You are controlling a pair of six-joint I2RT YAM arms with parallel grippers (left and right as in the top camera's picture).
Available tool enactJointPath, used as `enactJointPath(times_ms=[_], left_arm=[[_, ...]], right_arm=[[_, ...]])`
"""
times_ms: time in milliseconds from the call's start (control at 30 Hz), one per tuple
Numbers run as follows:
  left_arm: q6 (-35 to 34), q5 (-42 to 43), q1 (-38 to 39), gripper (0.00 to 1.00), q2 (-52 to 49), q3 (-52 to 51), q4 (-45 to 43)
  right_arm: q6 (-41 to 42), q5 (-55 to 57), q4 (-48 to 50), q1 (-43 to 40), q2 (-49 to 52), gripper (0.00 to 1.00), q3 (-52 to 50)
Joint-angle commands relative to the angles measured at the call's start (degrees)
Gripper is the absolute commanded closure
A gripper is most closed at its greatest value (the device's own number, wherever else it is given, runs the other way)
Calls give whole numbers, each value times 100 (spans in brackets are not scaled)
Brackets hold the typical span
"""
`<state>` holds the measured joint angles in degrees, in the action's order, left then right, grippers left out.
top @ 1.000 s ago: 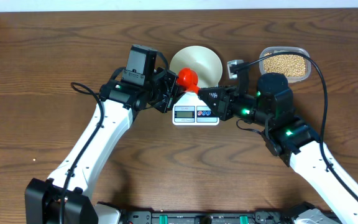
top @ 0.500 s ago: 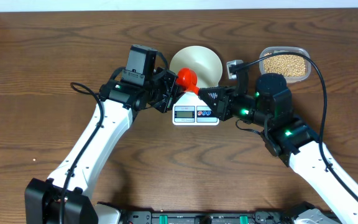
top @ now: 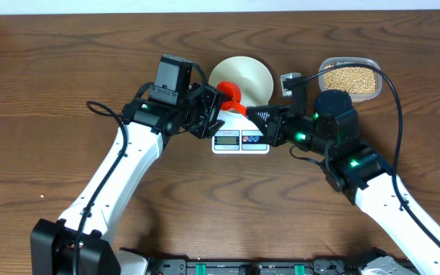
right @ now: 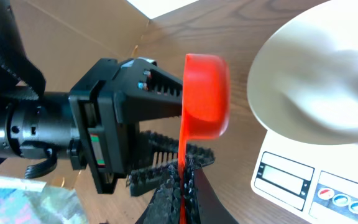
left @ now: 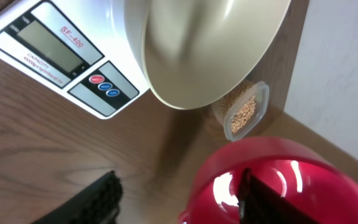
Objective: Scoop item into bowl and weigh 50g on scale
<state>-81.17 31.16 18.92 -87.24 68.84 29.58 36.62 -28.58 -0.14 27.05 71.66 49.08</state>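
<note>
A red scoop hangs over the left edge of the scale, beside the empty white bowl that stands on it. My right gripper is shut on the scoop's thin handle, with the cup held out in front. My left gripper is open just left of the scoop. In the left wrist view one finger shows against the cup and the other finger stands well apart. The beans lie in a clear tub at the back right.
The scale's display and buttons face the front. The tub sits to the right of the bowl near the table's far edge. Both arms crowd together around the scale, and the left gripper's body faces my right wrist closely.
My left gripper has gone from shut on the scoop to open. The right gripper has closed fully on the handle. The scoop has shifted slightly toward the bowl.
</note>
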Motion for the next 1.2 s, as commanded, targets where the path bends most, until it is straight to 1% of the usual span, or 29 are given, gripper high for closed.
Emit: enactJointPath(times_ms=[0,33,133,200,267,367,400,433,500,533,567,667,800,900,1000,1033,1133,1167], left_arm=[[31,-35,2,31,55,66,-2],[52,-37,2,29,55,66,-4],[398,-76,2,28,55,66,-4],[922,-85,2,28,55,66,-9],[1648,-201,2,28,55,66,-7],[2916,-361,2,28,55,66,0],[3633,-391,2,28,55,66,2],[4048,-409,2,28,55,66,22],[4671,-546,4,28,63,66,162],[4852,-599,4,28,79,66,238],[4983,-649,4,28,96,68,306],[5320,-855,11,34,236,68,623],[5405,-1436,46,41,549,66,1246],[5458,-1639,118,41,763,66,1674],[5458,-1707,273,48,868,0,1976],[5458,-1709,337,53,870,-50,2000],[5449,-1733,560,76,824,-267,1904],[5392,-1733,627,81,800,-358,1812]], right_arm=[[-17,214,20,-103,35,99,118],[-17,271,20,-181,35,99,116],[-20,319,17,-487,35,99,116],[-20,286,13,-758,15,99,118],[-24,166,-15,-1045,-48,99,118],[-116,-9,-140,-1469,-251,99,118],[-212,-55,-232,-1659,-396,99,118],[-278,-55,-339,-1786,-520,99,118],[-476,-50,-697,-2098,-896,99,118],[-544,-52,-868,-2218,-1051,99,118],[-605,-52,-1047,-2339,-1204,99,118],[-804,-52,-1582,-2677,-1593,99,118],[-953,-55,-2251,-3200,-1965,99,118],[-1045,-52,-2651,-3569,-2046,99,118],[-1082,-125,-2872,-3873,-2013,99,118],[-1137,-223,-2894,-3974,-1987,99,118],[-1209,-398,-2949,-4205,-1899,99,118],[-1207,-396,-2968,-4273,-1858,99,118]])
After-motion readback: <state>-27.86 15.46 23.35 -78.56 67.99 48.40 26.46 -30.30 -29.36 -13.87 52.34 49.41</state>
